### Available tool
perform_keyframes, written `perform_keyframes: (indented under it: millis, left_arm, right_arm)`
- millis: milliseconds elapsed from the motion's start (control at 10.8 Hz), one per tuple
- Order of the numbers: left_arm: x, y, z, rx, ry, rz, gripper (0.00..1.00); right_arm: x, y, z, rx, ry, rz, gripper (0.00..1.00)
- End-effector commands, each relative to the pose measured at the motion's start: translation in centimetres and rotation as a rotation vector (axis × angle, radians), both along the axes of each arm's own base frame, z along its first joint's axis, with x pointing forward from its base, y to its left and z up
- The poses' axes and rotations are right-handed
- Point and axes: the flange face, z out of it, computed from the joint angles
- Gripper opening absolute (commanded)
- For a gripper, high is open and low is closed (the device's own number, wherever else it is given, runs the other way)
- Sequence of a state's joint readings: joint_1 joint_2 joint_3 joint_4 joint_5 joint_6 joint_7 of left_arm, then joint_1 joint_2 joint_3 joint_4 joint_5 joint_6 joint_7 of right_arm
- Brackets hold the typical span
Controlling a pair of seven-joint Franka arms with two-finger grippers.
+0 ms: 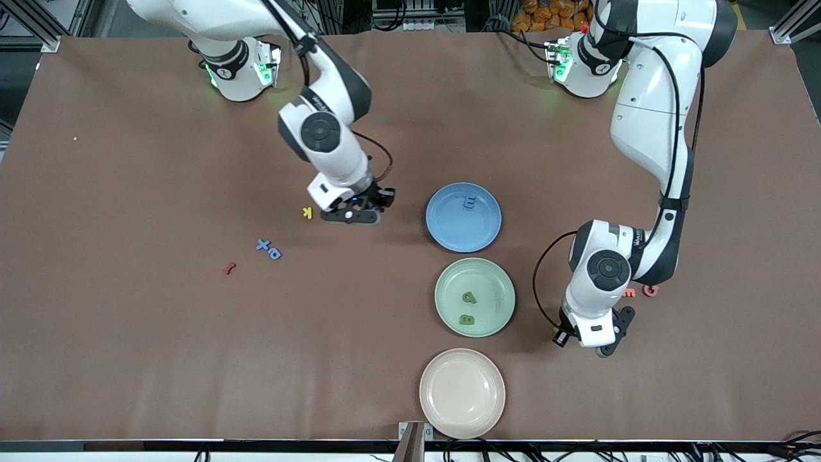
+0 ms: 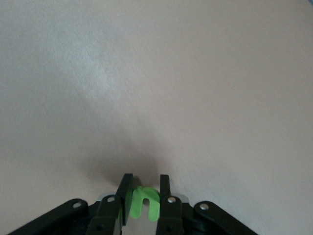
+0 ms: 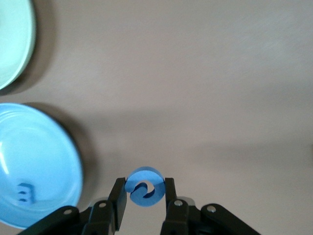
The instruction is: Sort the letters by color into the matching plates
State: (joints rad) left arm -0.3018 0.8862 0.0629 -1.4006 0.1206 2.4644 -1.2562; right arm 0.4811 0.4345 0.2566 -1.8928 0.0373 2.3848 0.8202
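Your right pincer (image 3: 143, 196) holds a blue letter (image 3: 144, 186) clamped between its fingers, well above bare table (image 1: 128, 359) beside the blue plate (image 1: 490, 228), toward the right arm's end. That puts it a short carry from the matching plate, where one blue letter (image 1: 470, 203) already lies.

Your left pincer (image 2: 145, 193) is closed on a green letter (image 2: 144, 202), down near the table surface beside the green plate (image 1: 503, 282), toward the left arm's end. My judgement: the grip is just made and the lift not begun.

The green plate carries two green letters (image 1: 469, 297). Two blue letters (image 1: 268, 248) remain loose on the table toward the right arm's end, touching or nearly so.

The yellow K (image 1: 307, 212), the red piece (image 1: 229, 267) and the beige-pink plate (image 1: 436, 410) are no part of the sort; leave them.
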Motion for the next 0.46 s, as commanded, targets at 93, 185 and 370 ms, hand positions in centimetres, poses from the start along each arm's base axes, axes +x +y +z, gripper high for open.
perform_keyframes:
  millis: [93,185,370]
  left_arm:
    - [-1.7,-5.4,5.4,-0.087,0.043,-0.025,0.0]
    - [-2.2,-7.1,6.5,-0.136,0.049,-0.014,0.0]
    - [-3.8,-11.2,6.4,-0.188,0.072,-0.006,0.0]
  right_arm:
    - [-0.4,9.1,-3.0,0.003,-0.006,-0.145,0.0]
    - [-0.8,10.4,-3.7,-0.003,-0.017,-0.17,0.0]
    - [-1.8,12.8,-4.1,-0.003,-0.027,-0.205,0.0]
